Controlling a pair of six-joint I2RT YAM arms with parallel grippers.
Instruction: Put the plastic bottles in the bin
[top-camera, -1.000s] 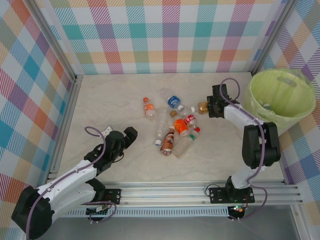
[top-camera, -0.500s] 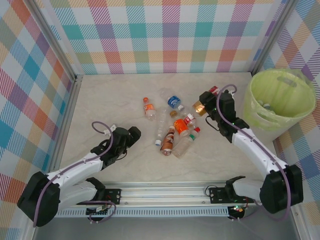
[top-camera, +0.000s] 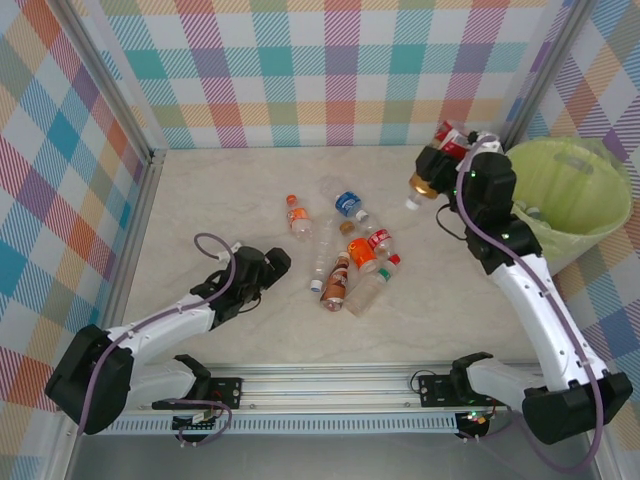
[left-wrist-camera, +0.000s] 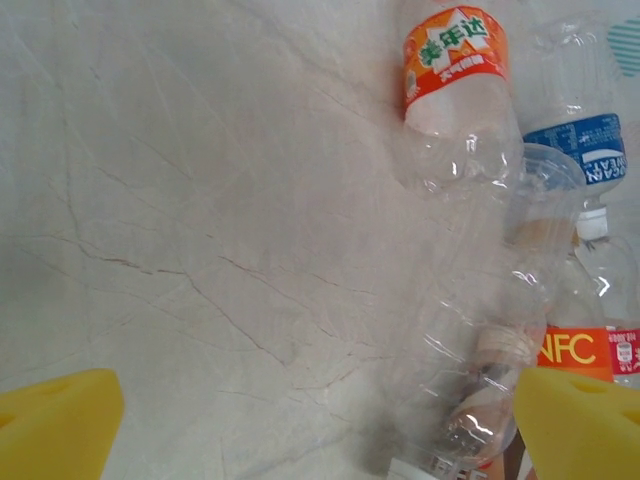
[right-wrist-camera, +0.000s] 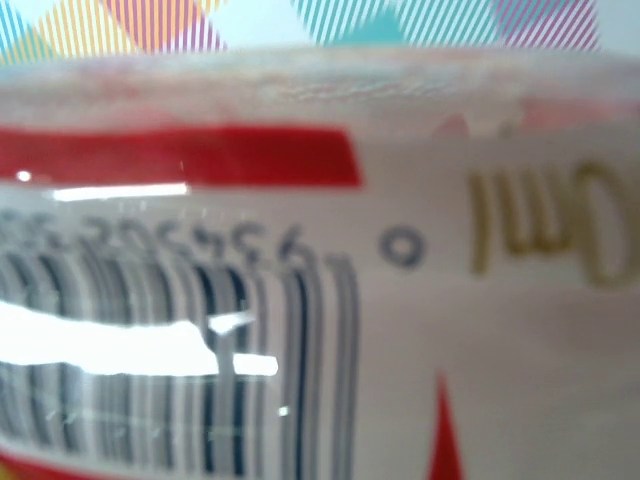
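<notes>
Top external: right gripper (top-camera: 447, 152) clamped on a red-label bottle (top-camera: 424, 183), held up near the tabletop's (top-camera: 220, 200) far right corner, just left of the bin (top-camera: 590, 228). Not over the rim yet. — jo

Carry it right until the whole bottle is above the opening, then release. It sits crosswise, so an end could catch the rim. — lee

Left gripper (top-camera: 268, 266) is wide open, low, beside the pile (top-camera: 350, 255) mid-tabletop. — jo

Fine. Centre its pads (left-wrist-camera: 575, 420) on one clear bottle (left-wrist-camera: 470, 330). — lee
</notes>
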